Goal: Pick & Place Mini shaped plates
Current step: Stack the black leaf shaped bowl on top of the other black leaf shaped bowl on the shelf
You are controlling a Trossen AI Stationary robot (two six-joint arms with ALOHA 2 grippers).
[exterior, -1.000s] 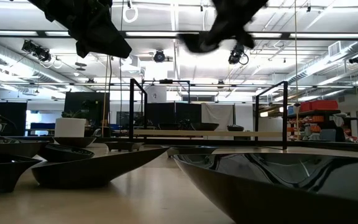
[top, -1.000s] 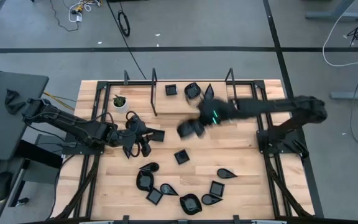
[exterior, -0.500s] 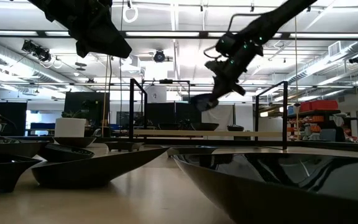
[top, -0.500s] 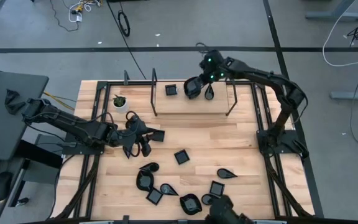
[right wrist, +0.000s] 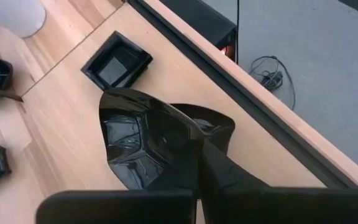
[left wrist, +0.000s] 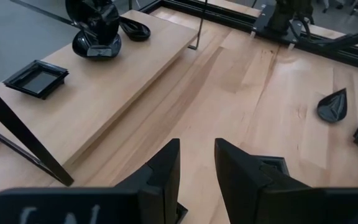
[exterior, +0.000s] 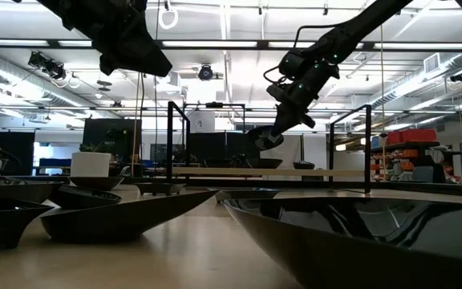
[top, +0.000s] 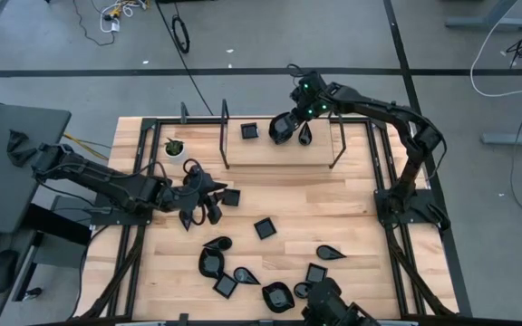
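My right gripper is over the raised wooden shelf at the table's far side, shut on a rounded glossy black plate. The plate also shows in the low view, a little above the shelf board. A square plate and a teardrop plate lie flat on the shelf. My left gripper is open and empty at the table's left, above the wood. It is beside a square plate. Several more black plates lie on the table's near half. My right gripper holds the rounded plate by the rim nearest the wrist. One finger lies in the plate's hollow; the other is hidden beneath. The fingers slant down toward the left and the table's near side. The plate is tilted and clear of the shelf board.
A small white pot with a green plant stands at the shelf's left end. Black frame posts rise around the shelf. A dark shape shows at the table's near edge. Bare wood lies between the shelf and the near plates.
My right gripper has carried the rounded plate from above the table's middle toward the far edge, over the shelf. It has then come down a little toward the board. A dark shape has come in at the near edge.
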